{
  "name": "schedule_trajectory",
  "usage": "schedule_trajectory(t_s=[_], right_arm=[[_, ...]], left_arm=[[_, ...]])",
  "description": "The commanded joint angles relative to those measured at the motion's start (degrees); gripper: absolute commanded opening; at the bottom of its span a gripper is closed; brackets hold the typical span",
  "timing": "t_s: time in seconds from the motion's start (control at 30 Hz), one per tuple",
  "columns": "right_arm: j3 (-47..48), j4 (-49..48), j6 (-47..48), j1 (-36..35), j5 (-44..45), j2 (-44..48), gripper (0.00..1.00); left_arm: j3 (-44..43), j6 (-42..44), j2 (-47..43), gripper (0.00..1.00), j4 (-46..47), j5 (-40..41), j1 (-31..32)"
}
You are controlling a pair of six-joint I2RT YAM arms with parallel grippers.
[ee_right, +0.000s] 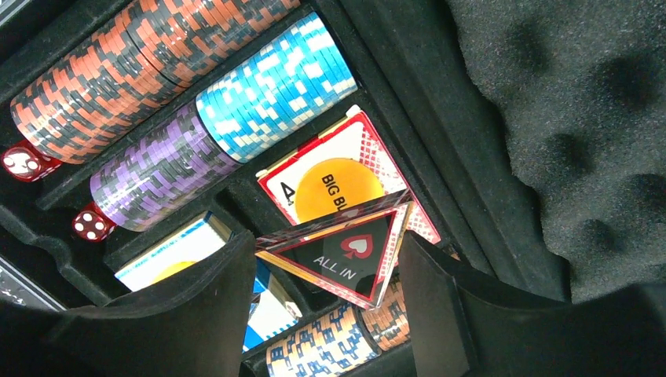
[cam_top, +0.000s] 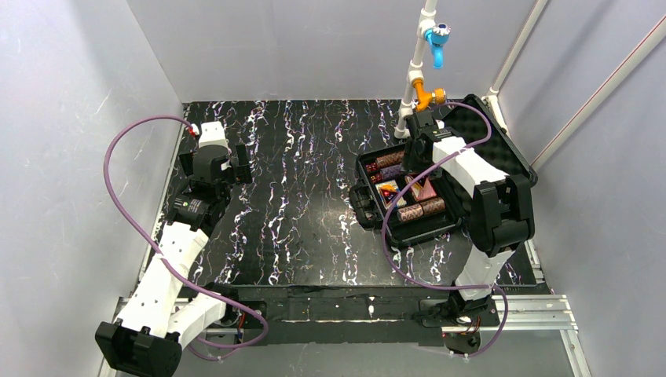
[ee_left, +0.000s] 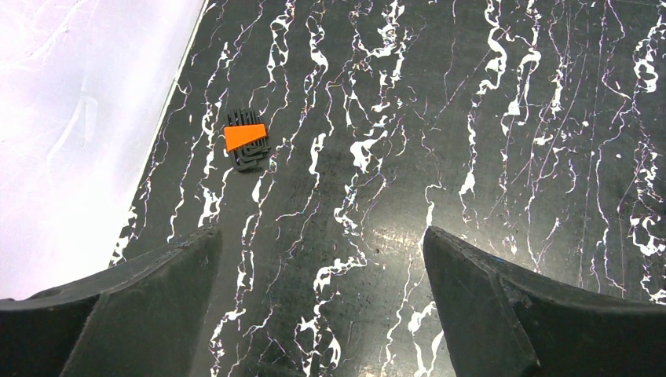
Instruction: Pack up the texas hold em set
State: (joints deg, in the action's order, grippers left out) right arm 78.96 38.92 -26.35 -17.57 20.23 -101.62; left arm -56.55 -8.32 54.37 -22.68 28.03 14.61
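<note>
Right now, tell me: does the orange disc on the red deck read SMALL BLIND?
No, the orange disc on the red deck reads BIG BL, the rest hidden behind the ALL IN marker.

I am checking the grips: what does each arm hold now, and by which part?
The right fingers pinch the ALL IN triangle by two corners; the left fingers are open and empty.
</note>
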Motion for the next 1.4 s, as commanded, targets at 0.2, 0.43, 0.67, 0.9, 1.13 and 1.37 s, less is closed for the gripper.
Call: schedule_trajectory(t_s=[0.2, 0.43, 0.67, 0.9, 1.13, 1.37], right_arm=[[0.88, -1.28, 0.21, 1.17, -0.54, 0.24, 0.90], [1.43, -0.12, 0.18, 1.22, -1.48, 1.77, 0.96], [-0.86, -0.30, 0.77, 1.02, -6.18, 7.01, 0.96], [-4.94, -2.04, 0.93, -3.26, -11.09, 11.70, 0.92], [-8.02, -4.78, 2.28, -12.53, -12.19, 13.38, 0.89], [-10.78, -8.16, 4.62, -18.67, -14.16, 12.02, 0.85]], left_arm=[[0.66, 0.41, -0.75, 0.99, 0.53, 0.42, -0.21], [0.67, 0.40, -0.73, 0.99, 0.53, 0.38, -0.24], [0.66, 0.45, -0.48, 0.99, 0.53, 0.40, -0.20], [0.57, 0.67, -0.47, 0.99, 0.53, 0.78, -0.20], [0.65, 0.89, -0.81, 0.99, 0.55, 1.32, -0.24], [0.68, 1.02, -0.95, 0.99, 0.53, 1.67, -0.20]])
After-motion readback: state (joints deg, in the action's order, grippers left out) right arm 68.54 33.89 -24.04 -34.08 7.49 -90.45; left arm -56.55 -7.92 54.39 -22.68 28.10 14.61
